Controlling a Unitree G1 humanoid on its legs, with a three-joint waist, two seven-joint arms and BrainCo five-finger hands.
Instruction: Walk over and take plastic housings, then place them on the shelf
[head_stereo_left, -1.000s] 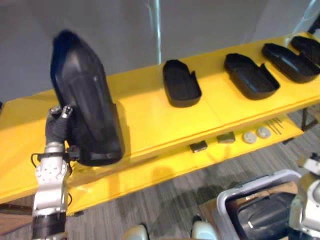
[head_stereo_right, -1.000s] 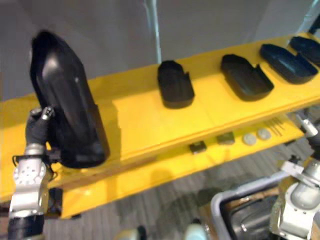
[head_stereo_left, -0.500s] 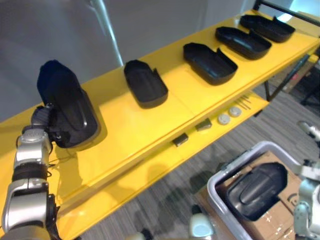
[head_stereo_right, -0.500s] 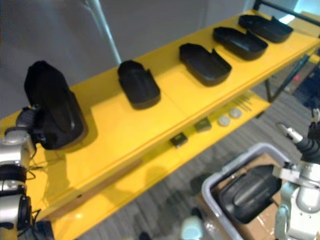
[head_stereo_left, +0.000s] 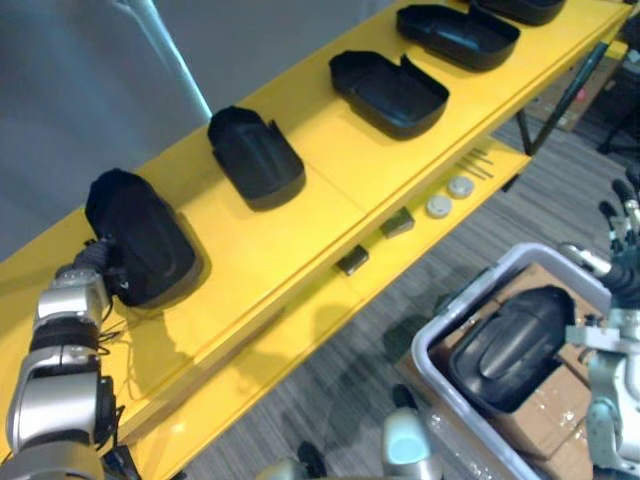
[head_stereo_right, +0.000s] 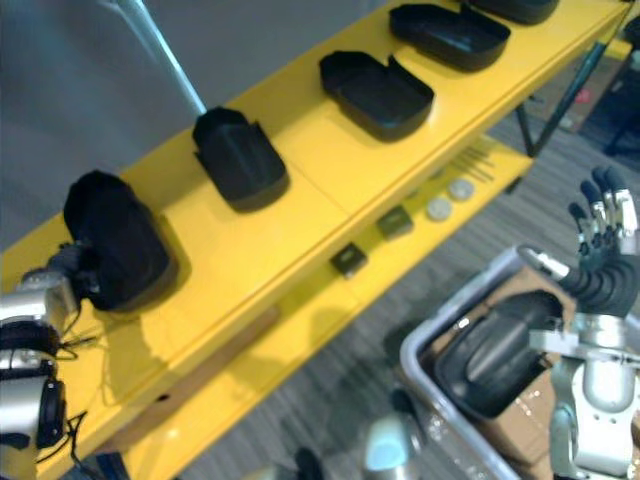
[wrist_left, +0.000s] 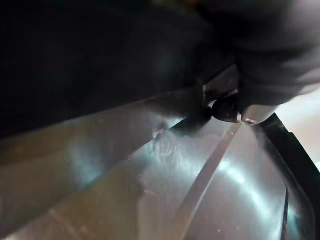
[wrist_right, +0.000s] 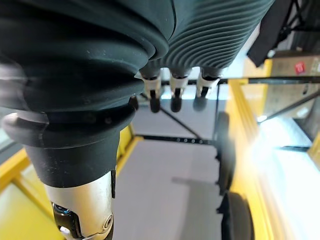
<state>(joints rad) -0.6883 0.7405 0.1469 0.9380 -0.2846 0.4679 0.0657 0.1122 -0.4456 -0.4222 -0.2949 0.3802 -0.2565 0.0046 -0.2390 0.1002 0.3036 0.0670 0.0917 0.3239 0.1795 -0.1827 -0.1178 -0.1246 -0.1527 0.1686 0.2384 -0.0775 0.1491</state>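
A black plastic housing (head_stereo_left: 140, 235) lies on the left end of the yellow shelf (head_stereo_left: 300, 215). My left hand (head_stereo_left: 88, 262) sits against its left edge, still shut on it; in the left wrist view the housing's glossy wall (wrist_left: 150, 165) is right up against the hand. Four more black housings (head_stereo_left: 255, 155) (head_stereo_left: 390, 92) (head_stereo_left: 458, 35) lie in a row further right along the shelf. Another housing (head_stereo_left: 515, 345) rests in the grey bin (head_stereo_left: 440, 345) at lower right. My right hand (head_stereo_right: 600, 262) is open above the bin, its fingers (wrist_right: 172, 95) straight and holding nothing.
The shelf's lower yellow board (head_stereo_left: 330, 300) carries small parts: two dark blocks (head_stereo_left: 352, 262) and two pale discs (head_stereo_left: 448, 197). A cardboard box (head_stereo_left: 560, 400) sits in the bin under the housing. Grey carpet floor lies between the shelf and the bin.
The housing, held upright a second ago, now lies flat on the shelf with my left hand still at it. The camera has shifted. My right hand has come down above the bin.
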